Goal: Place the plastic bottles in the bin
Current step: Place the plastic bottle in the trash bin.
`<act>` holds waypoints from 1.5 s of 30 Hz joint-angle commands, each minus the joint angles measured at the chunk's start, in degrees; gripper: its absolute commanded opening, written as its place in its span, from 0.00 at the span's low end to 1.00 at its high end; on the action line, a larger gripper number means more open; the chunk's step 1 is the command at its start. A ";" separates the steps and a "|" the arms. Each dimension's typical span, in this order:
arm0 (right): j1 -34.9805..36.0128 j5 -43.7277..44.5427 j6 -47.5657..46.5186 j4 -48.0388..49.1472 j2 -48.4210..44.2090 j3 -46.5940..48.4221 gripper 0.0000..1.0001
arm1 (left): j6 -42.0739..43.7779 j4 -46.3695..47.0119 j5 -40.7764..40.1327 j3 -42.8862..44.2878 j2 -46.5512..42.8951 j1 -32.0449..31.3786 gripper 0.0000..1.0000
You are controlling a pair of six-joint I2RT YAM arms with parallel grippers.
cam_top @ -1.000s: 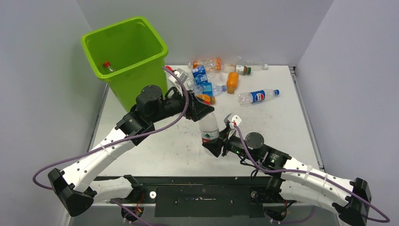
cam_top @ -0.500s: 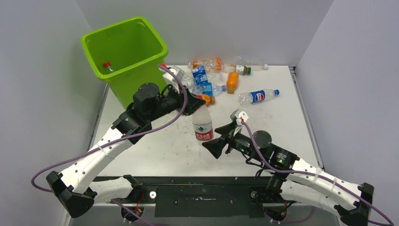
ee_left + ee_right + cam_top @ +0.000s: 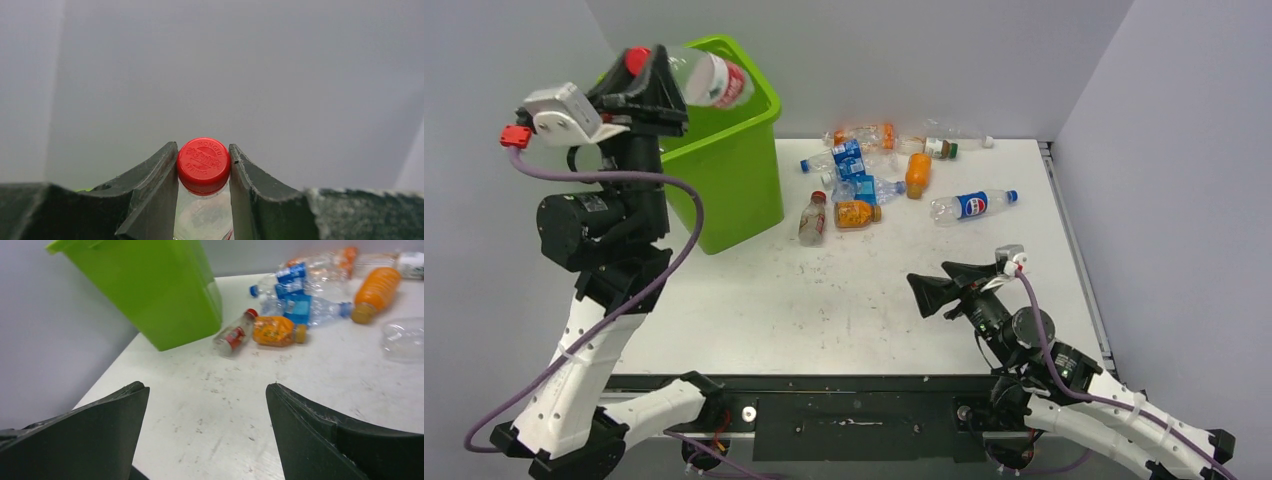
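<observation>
My left gripper (image 3: 642, 68) is raised high at the bin's near-left rim, shut on a clear plastic bottle (image 3: 714, 82) with a red label. Its body points out over the opening of the lime-green bin (image 3: 742, 175). In the left wrist view the fingers (image 3: 160, 190) pinch the bottle's red cap (image 3: 203, 165). My right gripper (image 3: 929, 290) hovers well above the table's near right, open and holding nothing (image 3: 207, 390). Several more plastic bottles lie at the back of the table: a small red-label one (image 3: 812, 217) (image 3: 234, 334), an orange one (image 3: 856, 213) (image 3: 274, 331) and a Pepsi one (image 3: 972, 204).
Grey walls close in the table (image 3: 824, 310) on the left, back and right. The bin stands at the back-left corner. A taller orange bottle (image 3: 917, 173) (image 3: 377, 290) and blue-label bottles (image 3: 849, 160) are piled behind the nearer ones.
The left arm has swung the bottle from mid-table up to the bin. My right gripper let go of it, opened wide and drew back to the right.
</observation>
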 commanded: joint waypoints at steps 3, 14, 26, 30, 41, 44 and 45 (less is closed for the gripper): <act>0.29 14.16 4.17 -0.19 -8.03 -6.32 0.90 | 11.41 7.09 -9.77 11.99 12.84 6.57 0.00; 0.29 16.93 3.89 -3.98 -4.19 -6.03 0.90 | 12.52 1.58 -16.79 26.98 33.66 11.52 0.00; 0.23 18.24 3.27 -4.29 -2.19 -5.40 0.90 | 14.49 2.06 -17.26 31.90 36.03 7.31 0.97; 0.29 18.44 3.80 -3.71 -0.22 -4.71 0.90 | 20.24 2.34 -14.09 31.47 30.38 -2.50 0.96; -0.38 25.71 5.69 -8.37 14.52 4.67 0.90 | -4.75 -29.71 13.59 -0.22 5.91 -17.86 0.96; -3.64 22.58 7.18 -11.48 23.14 10.80 0.90 | -9.05 -30.47 16.00 -14.11 0.25 -17.90 0.96; -6.11 19.95 7.79 -11.27 25.27 11.95 0.90 | -10.21 -30.73 15.96 -17.55 -1.23 -18.01 0.96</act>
